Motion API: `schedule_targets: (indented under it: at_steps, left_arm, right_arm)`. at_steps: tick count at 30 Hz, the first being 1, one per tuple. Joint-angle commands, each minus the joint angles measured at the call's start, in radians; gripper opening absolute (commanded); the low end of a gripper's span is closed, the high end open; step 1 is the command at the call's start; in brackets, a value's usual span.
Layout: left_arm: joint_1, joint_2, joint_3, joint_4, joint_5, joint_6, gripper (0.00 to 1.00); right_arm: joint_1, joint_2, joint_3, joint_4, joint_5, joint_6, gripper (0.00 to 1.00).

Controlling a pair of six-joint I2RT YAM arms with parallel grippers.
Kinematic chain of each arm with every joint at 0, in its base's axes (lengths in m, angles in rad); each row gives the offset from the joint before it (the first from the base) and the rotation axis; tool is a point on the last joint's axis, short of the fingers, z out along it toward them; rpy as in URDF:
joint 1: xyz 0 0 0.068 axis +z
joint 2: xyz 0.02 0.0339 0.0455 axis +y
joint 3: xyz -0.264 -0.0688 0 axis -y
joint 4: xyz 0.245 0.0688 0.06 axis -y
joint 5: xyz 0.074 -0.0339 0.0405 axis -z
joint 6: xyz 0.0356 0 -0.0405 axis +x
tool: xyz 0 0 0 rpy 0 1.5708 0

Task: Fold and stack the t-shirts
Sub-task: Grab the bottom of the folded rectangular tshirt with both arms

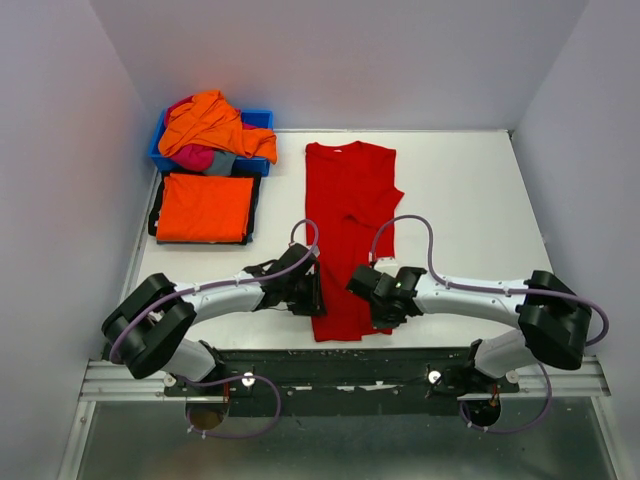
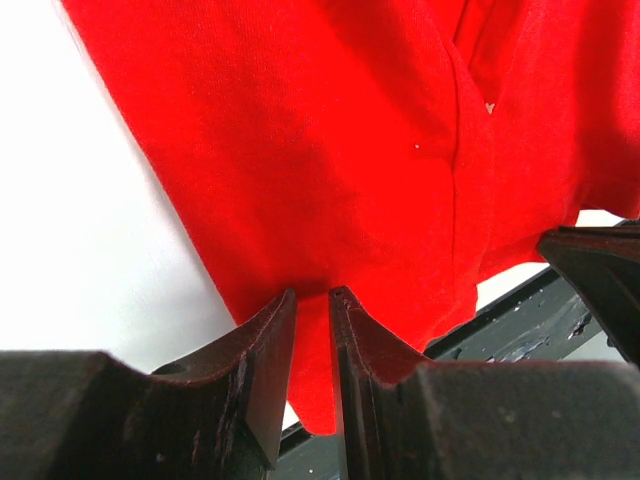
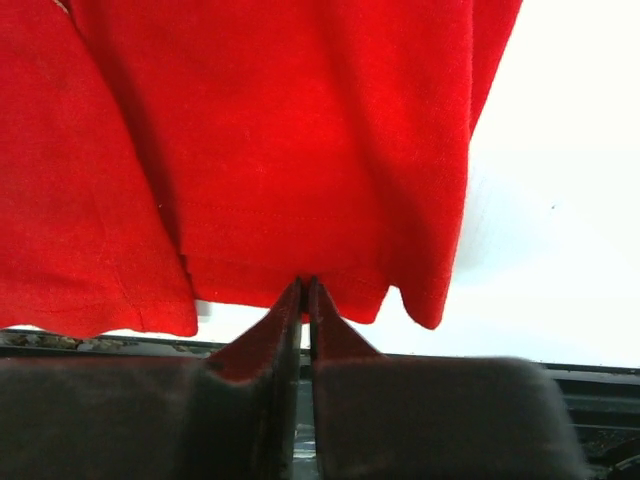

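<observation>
A bright red t-shirt (image 1: 347, 225) lies lengthwise on the white table, folded narrow, collar at the far end. My left gripper (image 1: 312, 293) is at its near left hem corner, jaws closed on the red cloth (image 2: 330, 200). My right gripper (image 1: 375, 300) is at the near right hem corner, jaws pinched shut on the hem (image 3: 300, 200). A folded orange t-shirt (image 1: 205, 207) lies at the left. Crumpled orange (image 1: 215, 125), magenta-pink (image 1: 193, 156) and grey (image 1: 222, 163) shirts fill the bin.
A blue plastic bin (image 1: 258, 120) stands at the back left. A dark board (image 1: 253, 210) lies under the folded orange shirt. The table's near edge and a dark metal rail (image 1: 340, 365) run just to the near side of both grippers. Walls close in left, right and back.
</observation>
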Motion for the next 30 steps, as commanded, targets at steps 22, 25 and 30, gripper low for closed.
schedule_targets:
  at_steps: [22, 25, 30]
  left_arm:
    - [0.068, 0.009, -0.049, -0.181, -0.060, 0.105, 0.36]
    - [0.068, 0.014, -0.046, -0.182, -0.062, 0.110, 0.36]
    - [0.066, 0.014, -0.046, -0.182, -0.062, 0.111, 0.36]
  right_arm:
    - [-0.009, -0.182, -0.097, -0.027, 0.011, 0.023, 0.06]
    - [-0.008, -0.194, -0.102, -0.018, -0.003, 0.017, 0.01]
    - [-0.008, -0.194, -0.107, -0.013, -0.015, 0.012, 0.01]
